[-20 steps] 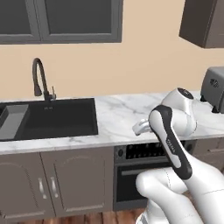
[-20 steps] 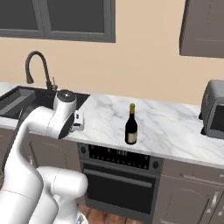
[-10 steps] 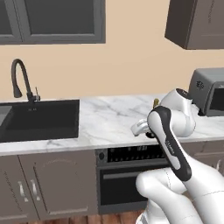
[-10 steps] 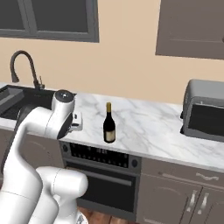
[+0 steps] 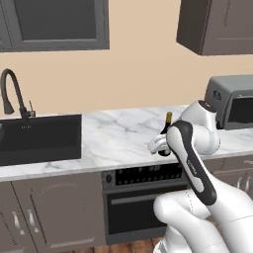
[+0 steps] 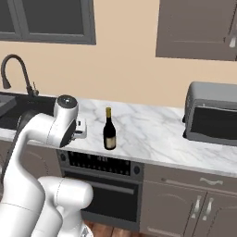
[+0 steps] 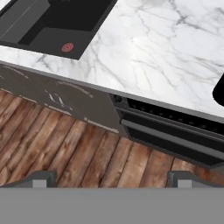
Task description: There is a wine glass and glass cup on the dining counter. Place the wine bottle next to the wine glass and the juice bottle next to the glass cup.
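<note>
I saw the wine bottle (image 6: pixel 109 130) standing upright near the counter's (image 6: pixel 152 134) front edge. My pincer (image 7: pixel 109 177) was released, hanging empty past that edge.

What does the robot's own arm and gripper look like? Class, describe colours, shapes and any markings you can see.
The arm is made of rounded, glossy white segments joined by dark grey bands, with a round dark cap on one joint and faint small lettering on a dark band. No cables show. The gripper ends in two small, blocky dark grey fingertips.
</note>
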